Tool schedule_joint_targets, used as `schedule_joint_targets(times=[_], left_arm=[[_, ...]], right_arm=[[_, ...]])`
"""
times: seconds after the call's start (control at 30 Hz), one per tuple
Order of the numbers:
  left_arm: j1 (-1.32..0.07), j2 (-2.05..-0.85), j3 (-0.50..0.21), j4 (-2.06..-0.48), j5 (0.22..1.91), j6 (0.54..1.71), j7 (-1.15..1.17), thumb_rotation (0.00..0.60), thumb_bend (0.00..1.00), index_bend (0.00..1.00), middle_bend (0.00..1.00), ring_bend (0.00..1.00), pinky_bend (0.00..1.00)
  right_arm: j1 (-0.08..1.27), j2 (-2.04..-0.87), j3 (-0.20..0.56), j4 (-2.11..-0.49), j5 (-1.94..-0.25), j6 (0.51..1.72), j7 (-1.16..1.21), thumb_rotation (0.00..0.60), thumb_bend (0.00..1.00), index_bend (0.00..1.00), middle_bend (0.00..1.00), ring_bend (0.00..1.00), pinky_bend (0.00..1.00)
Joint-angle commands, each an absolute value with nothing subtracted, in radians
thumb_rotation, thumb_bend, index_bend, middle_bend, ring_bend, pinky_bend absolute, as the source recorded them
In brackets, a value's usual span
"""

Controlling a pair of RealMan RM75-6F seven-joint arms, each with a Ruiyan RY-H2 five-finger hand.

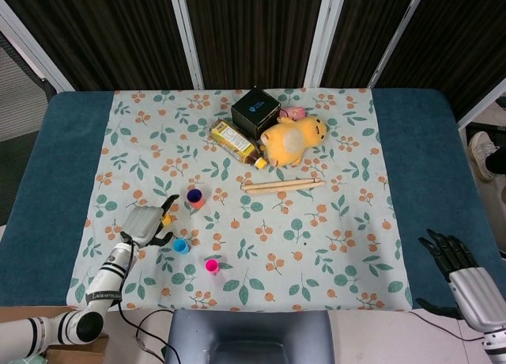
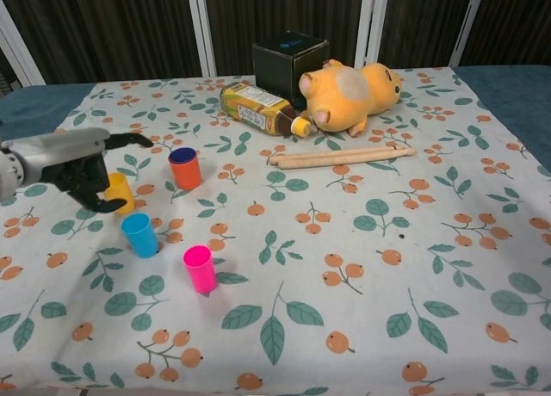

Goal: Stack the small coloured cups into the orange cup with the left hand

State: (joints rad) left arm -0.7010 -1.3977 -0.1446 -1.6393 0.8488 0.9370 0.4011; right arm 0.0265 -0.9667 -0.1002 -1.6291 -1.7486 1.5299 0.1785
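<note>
The orange cup (image 2: 185, 169) (image 1: 195, 198) stands upright on the floral cloth with a dark blue cup nested inside it. Left of it sits a yellow cup (image 2: 120, 192) (image 1: 166, 219), partly covered by my left hand (image 2: 82, 165) (image 1: 145, 223), which hovers open over it with fingers spread. A light blue cup (image 2: 139, 234) (image 1: 180, 245) and a pink cup (image 2: 200, 269) (image 1: 212, 265) stand nearer the front edge. My right hand (image 1: 457, 263) is open at the far right, off the cloth, away from the cups.
At the back of the floral cloth (image 2: 362, 267) are a black box (image 2: 290, 58), a lying drink bottle (image 2: 258, 108) and a yellow plush toy (image 2: 353, 90). Two wooden sticks lie in front of the plush.
</note>
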Motion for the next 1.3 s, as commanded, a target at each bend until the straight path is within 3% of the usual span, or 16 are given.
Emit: schedule_joint_targets(times=[0.03,0.67,1.3], left_arm=[[-0.689,-1.411,-0.133,-1.593,0.865,0.941,0.372,0.600,0.35,0.10,1.00,1.00,1.00],[-0.683,-1.485,-0.154,-1.416,0.928,0.912,0.244,0.600,0.36,0.31,1.00,1.00,1.00],[-0.672,-1.520,-0.184,-1.361,0.983,0.935,0.170,0.600,0.36,0.56,1.00,1.00,1.00]], right_arm=[[0.025,-0.968,-0.102,-1.630,-1.751,1.532,0.177,0.600,0.12,0.00,0.00,0.00,0.00],[0.029,-0.974,-0.095,-1.633,-1.735,1.521,0.163,0.600,0.12,0.00,0.00,0.00,0.00],[0.027,-0.974,-0.095,-1.633,-1.736,1.524,0.164,0.600,0.12,0.00,0.00,0.00,0.00]])
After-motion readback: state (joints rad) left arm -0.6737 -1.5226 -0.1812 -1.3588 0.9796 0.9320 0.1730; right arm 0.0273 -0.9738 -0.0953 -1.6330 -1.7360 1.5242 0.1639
